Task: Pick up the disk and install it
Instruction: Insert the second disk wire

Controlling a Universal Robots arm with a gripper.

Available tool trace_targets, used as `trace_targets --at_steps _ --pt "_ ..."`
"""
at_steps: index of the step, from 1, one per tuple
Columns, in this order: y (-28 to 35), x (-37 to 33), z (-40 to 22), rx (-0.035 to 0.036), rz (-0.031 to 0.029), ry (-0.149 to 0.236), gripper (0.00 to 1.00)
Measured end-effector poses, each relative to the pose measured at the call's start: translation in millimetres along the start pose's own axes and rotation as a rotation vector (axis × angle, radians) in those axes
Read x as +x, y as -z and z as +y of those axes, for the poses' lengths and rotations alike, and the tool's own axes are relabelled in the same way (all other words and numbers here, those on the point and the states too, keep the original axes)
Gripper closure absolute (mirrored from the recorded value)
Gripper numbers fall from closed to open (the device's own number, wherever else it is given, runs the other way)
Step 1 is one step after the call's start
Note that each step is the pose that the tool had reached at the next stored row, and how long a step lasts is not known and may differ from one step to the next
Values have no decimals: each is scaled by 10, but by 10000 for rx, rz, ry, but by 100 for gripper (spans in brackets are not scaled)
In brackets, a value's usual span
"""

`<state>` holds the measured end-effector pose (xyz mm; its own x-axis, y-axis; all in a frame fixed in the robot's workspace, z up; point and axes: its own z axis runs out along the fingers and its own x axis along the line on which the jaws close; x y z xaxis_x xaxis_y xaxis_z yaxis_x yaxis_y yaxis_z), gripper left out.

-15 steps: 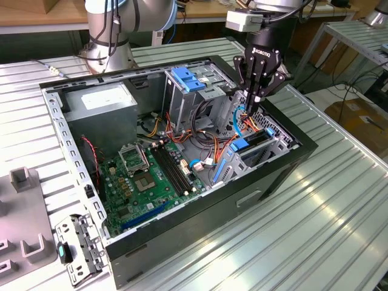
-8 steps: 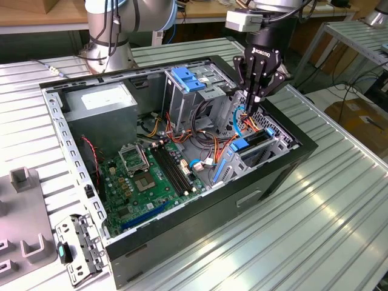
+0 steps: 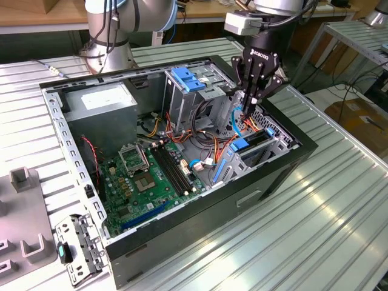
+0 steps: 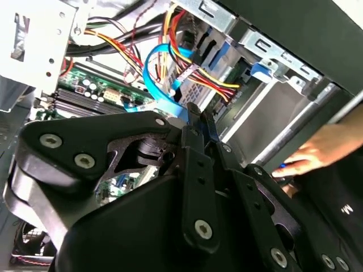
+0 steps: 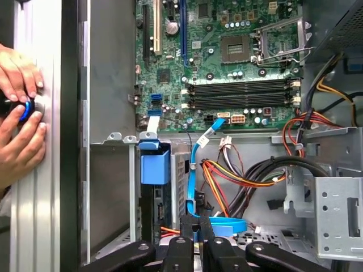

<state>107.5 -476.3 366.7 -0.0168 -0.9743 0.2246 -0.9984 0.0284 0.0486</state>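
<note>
The disk (image 3: 249, 145) sits in the low drive bay at the case's front corner, on the exterior view's right. It is dark with bright blue rails, and its blue end (image 5: 154, 168) shows in the first wrist view. My gripper (image 3: 247, 113) hangs over the case just behind that bay, pointing down. Its fingers (image 5: 188, 238) are closed together on a thin light-blue cable (image 5: 193, 170) that loops up from the motherboard. In the second wrist view the fingertips (image 4: 196, 113) meet where this cable (image 4: 156, 71) ends.
A tall grey cage with a blue latch (image 3: 186, 79) stands to the left of the gripper in the exterior view. Red, yellow and orange wires (image 5: 227, 175) crowd the case floor. The motherboard (image 3: 151, 176) lies to the exterior view's left. A person's hands (image 5: 20, 113) rest outside the case wall.
</note>
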Motion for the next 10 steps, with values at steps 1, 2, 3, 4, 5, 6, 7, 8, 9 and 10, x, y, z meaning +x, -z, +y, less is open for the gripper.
trace_targets --at_steps 1,2,3,4,5,6,7,8,9,10 --pt "-6 20 0 -1 -126 9 84" --pt "-12 39 1 -1 -235 16 84" --pt "-22 71 0 -2 -410 28 84" --pt "-36 114 -1 -4 -631 42 84" --pt "-51 163 -2 -7 -851 54 84" --pt "-71 219 -4 -9 -1005 62 84" --pt "-81 244 -5 -10 -1068 66 84" --pt "-90 272 -6 -11 -1133 69 84" --pt "-101 298 -7 -12 -1203 73 84" --pt "-111 321 -8 -12 -1265 77 84"
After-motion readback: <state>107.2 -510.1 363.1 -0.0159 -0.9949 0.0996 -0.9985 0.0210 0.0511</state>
